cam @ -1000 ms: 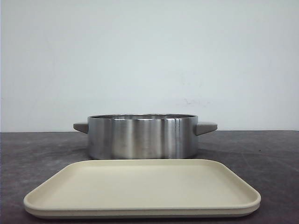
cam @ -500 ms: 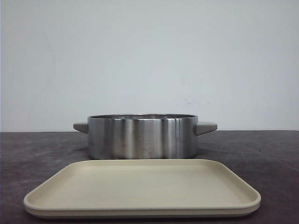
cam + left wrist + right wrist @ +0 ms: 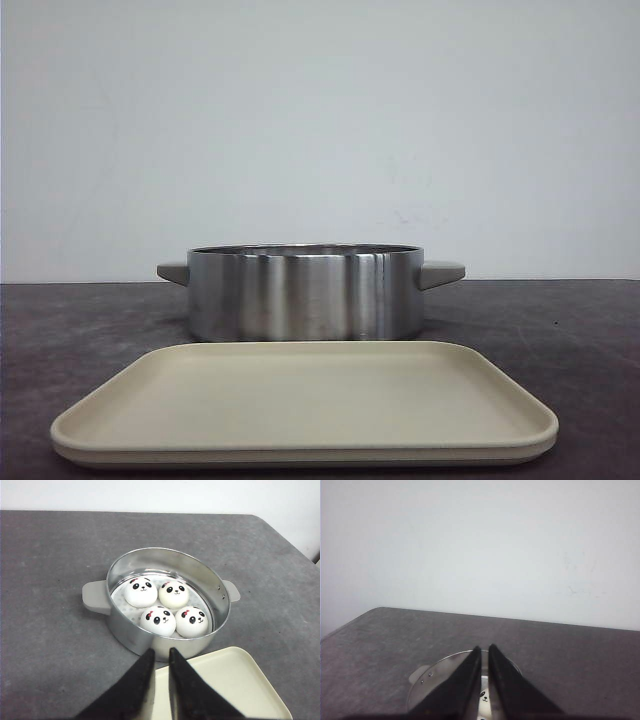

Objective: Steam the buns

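Several white panda-face buns lie in a steel steamer pot (image 3: 131, 634) with grey handles: two at the back (image 3: 141, 592) (image 3: 173, 594) and two at the front (image 3: 158, 621) (image 3: 192, 622). In the front view the pot (image 3: 305, 295) hides them. My left gripper (image 3: 160, 651) is shut and empty, held above the pot's near wall and the tray's edge. My right gripper (image 3: 484, 647) is shut and empty above the pot (image 3: 435, 672); part of one bun (image 3: 484, 700) shows between its fingers. Neither gripper shows in the front view.
A bare cream rectangular tray (image 3: 300, 440) lies on the dark grey table in front of the pot; it also shows in the left wrist view (image 3: 225, 680). A white wall stands behind the table. The table's rounded corner is in the right wrist view.
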